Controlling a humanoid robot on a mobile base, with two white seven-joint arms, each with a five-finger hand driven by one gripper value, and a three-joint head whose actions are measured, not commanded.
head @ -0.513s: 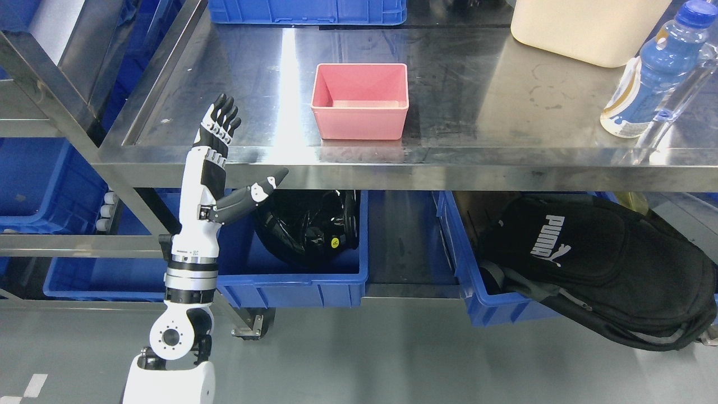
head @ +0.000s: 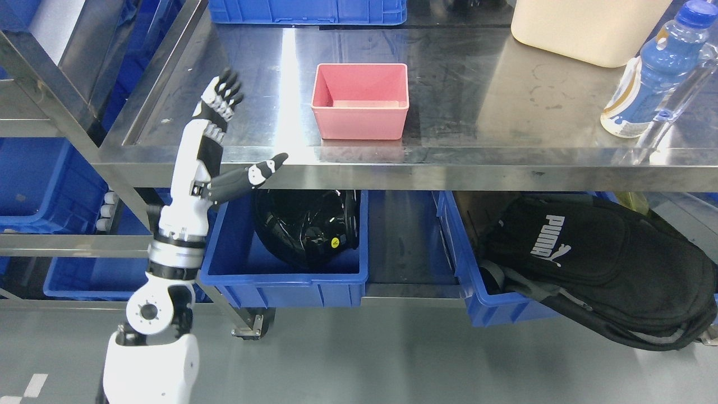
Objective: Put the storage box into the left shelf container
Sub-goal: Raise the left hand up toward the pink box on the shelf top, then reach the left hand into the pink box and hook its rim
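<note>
**Left hand raised beside the steel surface, pink box untouched**

The stainless steel surface [head: 477, 106] runs off the top and right, so its far blue crate [head: 307, 11] and cream container [head: 583, 28] are cropped. Below, a black backpack [head: 594, 269] overfills one blue bin [head: 477, 297]; a dark glossy item in the other bin [head: 291, 280] is hard to identify. Since the earlier frame the left hand [head: 216, 129] has risen and leaned rightward, fingers spread, empty. The pink storage box [head: 360, 109] sits near the front edge, apart from it. A blue bottle [head: 650, 78] stands right.
</note>
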